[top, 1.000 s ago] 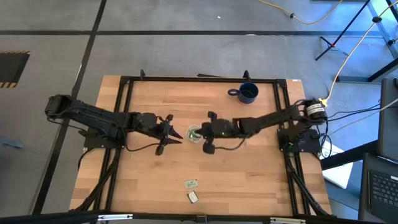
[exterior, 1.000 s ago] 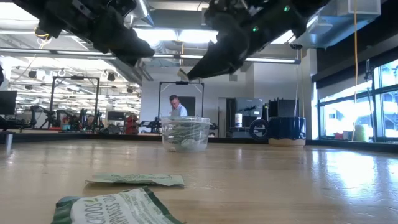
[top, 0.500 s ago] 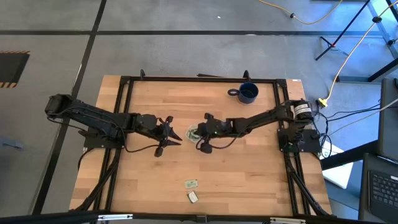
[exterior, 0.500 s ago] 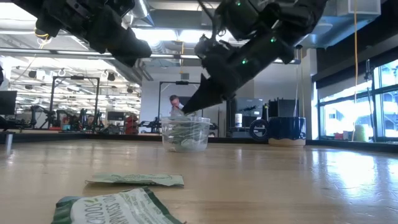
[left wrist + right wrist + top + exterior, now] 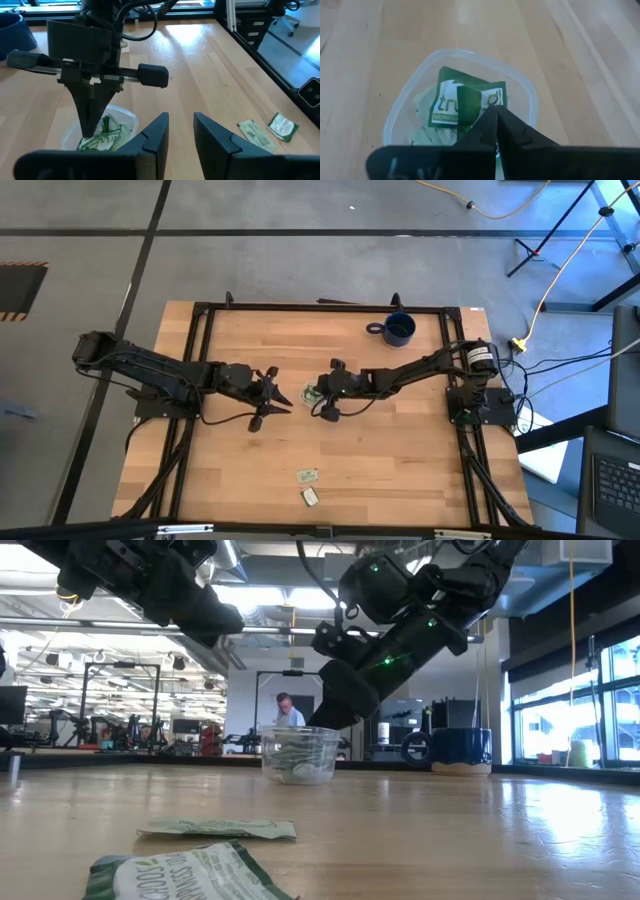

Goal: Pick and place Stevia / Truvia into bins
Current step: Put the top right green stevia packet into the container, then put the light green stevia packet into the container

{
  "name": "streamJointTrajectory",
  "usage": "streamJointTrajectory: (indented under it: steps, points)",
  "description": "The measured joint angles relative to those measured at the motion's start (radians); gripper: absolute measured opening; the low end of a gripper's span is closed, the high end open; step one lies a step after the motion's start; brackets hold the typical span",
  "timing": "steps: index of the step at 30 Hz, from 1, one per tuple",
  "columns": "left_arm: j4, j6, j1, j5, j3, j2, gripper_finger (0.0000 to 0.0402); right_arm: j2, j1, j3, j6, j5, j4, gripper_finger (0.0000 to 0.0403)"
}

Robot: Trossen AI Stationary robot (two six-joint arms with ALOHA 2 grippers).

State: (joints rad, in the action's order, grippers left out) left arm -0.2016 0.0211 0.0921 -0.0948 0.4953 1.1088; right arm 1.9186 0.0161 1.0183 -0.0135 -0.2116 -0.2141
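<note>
Wood table (image 5: 400, 440) fills frame center in the high view, black frame rails along its edges, grey floor around. Cup (image 5: 313, 394) sits mid-table, sachets inside (image 5: 465, 102). Right gripper (image 5: 318, 395) hangs right over the cup, tips at the rim, fingers pinched nearly together; wrist view shows them touching a green-white sachet, can't tell if it's gripped. Left gripper (image 5: 280, 390) waits just left of the cup, fingers parted by a narrow gap, holding nothing. Two loose sachets (image 5: 308, 476) (image 5: 310, 496) lie near the bottom edge, well apart from the cup, open wood all around them. Blue mug (image 5: 398, 329) at upper right, near the top rail, clear of both arms. Person (image 5: 286, 710) far off in the room behind.
</note>
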Motion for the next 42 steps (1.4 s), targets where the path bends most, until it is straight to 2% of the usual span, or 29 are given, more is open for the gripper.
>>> streamJointTrajectory:
  steps: [6,15,21,26,31,35,38,42]
  points:
    - [-0.003,0.000,0.000,0.000,0.000,0.000,0.0082,0.000,0.001,0.000,-0.001,0.005,-0.005,0.0040]
    - [-0.004,-0.053,0.001,-0.002,0.000,0.000,0.0092,-0.048,0.007,-0.002,-0.010,0.007,0.001,0.0112]
    - [-0.015,-0.094,0.017,-0.005,0.000,0.000,0.0090,-0.129,0.038,-0.002,-0.012,0.005,0.033,0.0118]
    - [-0.041,-0.102,0.096,-0.012,0.000,0.029,0.0086,-0.230,0.082,-0.009,-0.089,0.003,0.120,0.0117]
    - [-0.172,-0.096,0.201,0.000,0.001,0.138,0.0080,-0.321,0.150,-0.064,-0.142,-0.001,0.108,0.0117]
    - [-0.303,-0.109,0.275,0.035,0.010,0.264,0.0074,-0.350,0.196,-0.114,-0.144,-0.073,0.046,0.0117]
    - [-0.322,-0.082,0.311,0.083,0.060,0.358,0.0071,-0.350,0.206,-0.123,-0.167,-0.106,0.041,0.0117]
    - [-0.316,-0.103,0.355,0.069,0.129,0.479,0.0068,-0.346,0.206,-0.124,-0.192,-0.109,0.042,0.0117]
